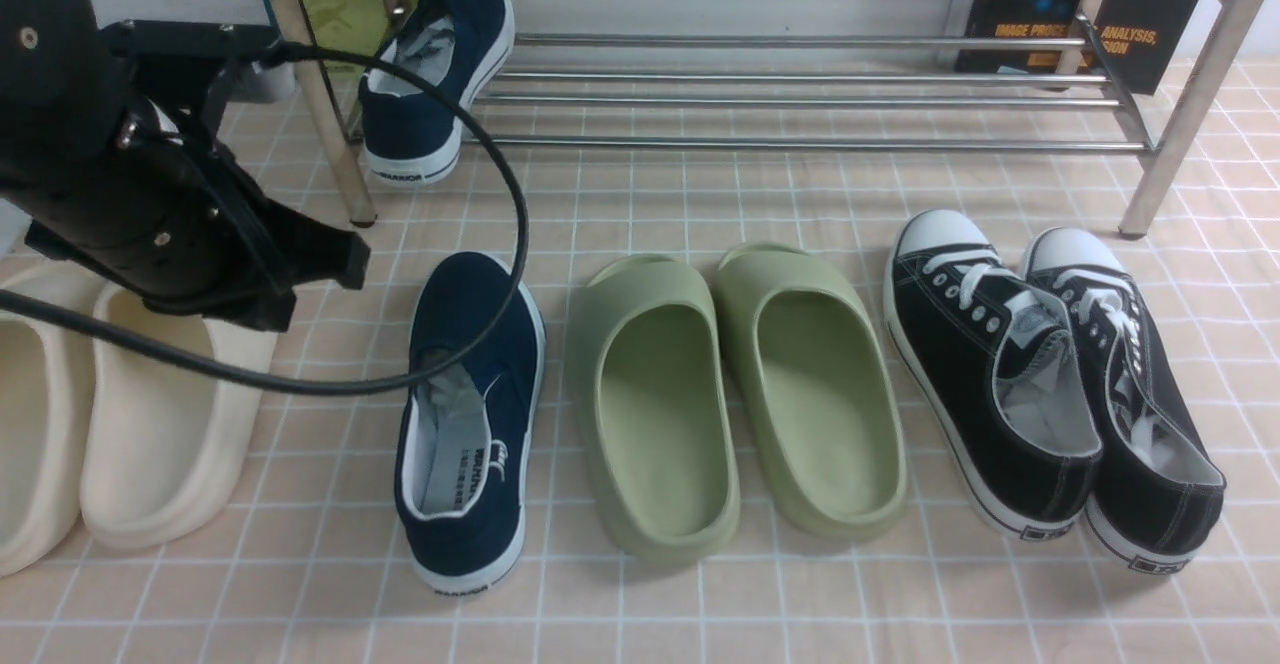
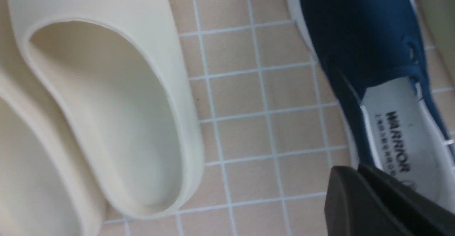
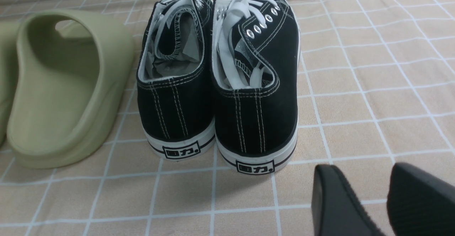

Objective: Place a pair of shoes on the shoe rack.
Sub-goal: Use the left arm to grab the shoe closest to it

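Observation:
One navy slip-on shoe rests tilted at the left end of the silver shoe rack, toe towards the back. The other navy shoe lies on the tiled floor, heel towards me, and also shows in the left wrist view with its white WARRIOR insole. My left arm hangs above the floor to the left of it. My left gripper has its fingers together with nothing between them, just over that shoe's left edge. My right gripper is open and empty over bare floor.
Cream foam slides lie under my left arm and show in the left wrist view. Green slides lie mid-floor. Black lace-up sneakers lie right, just ahead of my right gripper. A black cable loops over the floor shoe.

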Available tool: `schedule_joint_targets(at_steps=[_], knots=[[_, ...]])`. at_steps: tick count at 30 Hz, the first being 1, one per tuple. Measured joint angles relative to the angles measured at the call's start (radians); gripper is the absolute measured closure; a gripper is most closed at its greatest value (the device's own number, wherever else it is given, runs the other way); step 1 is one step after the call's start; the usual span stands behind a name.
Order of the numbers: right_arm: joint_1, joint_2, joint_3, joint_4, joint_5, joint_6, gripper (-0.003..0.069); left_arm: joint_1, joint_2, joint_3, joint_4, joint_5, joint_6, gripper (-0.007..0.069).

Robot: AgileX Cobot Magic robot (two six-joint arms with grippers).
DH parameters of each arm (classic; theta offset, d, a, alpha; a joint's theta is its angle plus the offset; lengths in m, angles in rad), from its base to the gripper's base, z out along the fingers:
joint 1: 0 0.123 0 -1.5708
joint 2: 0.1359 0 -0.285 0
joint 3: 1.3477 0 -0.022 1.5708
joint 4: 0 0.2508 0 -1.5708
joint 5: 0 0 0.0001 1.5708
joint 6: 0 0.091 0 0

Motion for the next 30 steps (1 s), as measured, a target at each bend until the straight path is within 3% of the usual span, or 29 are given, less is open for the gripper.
schedule_joint_targets(at_steps=[3, 6, 11, 13, 17, 21, 30], knots=[[0.000, 0.000, 0.000, 0.000, 0.000, 0.000, 0.0420, -0.057, 0.001, 0.001, 0.066, 0.049, -0.014, 0.0575], [0.000, 0.000, 0.000, 0.000, 0.000, 0.000, 0.0420, -0.148, 0.010, 0.001, 0.121, 0.087, -0.107, 0.0565], [0.000, 0.000, 0.000, 0.000, 0.000, 0.000, 0.0420, -0.156, 0.060, 0.001, 0.144, 0.096, -0.206, 0.0503], [0.000, 0.000, 0.000, 0.000, 0.000, 0.000, 0.0420, -0.141, 0.083, 0.001, 0.129, 0.083, -0.223, 0.0452], [0.000, 0.000, 0.000, 0.000, 0.000, 0.000, 0.0420, -0.090, 0.139, 0.001, 0.035, 0.058, -0.226, 0.0279], [0.000, 0.000, 0.000, 0.000, 0.000, 0.000, 0.0420, -0.071, 0.190, 0.001, -0.057, 0.031, -0.206, 0.0171], [0.000, 0.000, 0.000, 0.000, 0.000, 0.000, 0.0420, -0.071, 0.229, 0.151, -0.152, -0.128, -0.197, 0.0139]])
